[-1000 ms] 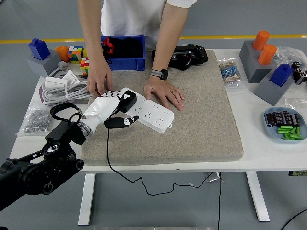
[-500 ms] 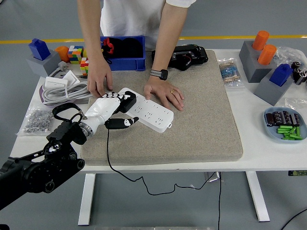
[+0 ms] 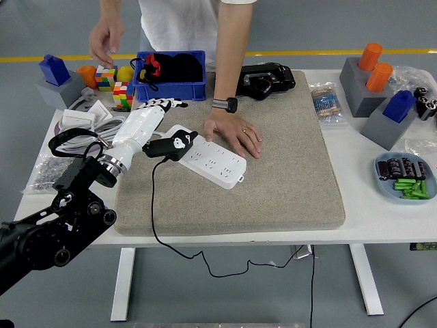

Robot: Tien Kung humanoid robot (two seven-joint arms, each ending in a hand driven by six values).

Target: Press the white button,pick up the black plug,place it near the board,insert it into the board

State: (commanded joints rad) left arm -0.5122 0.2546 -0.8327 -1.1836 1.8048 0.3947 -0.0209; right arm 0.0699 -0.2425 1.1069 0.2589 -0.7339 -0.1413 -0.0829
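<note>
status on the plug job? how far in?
Plug pickup looks done: the left hand has opened beside the black plug at the power strip's near end. Whether it is seated is unclear. A person's hand steadies the strip. Button state can't be told.

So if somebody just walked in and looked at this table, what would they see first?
Probably the robot's white left hand, reaching in from the left over the tan mat with the black plug at its thumb, right at the end of the white power strip. Next, a person at the far side, resting one hand on the mat by the strip and stretching the other hand toward the colorful cubes.
</note>
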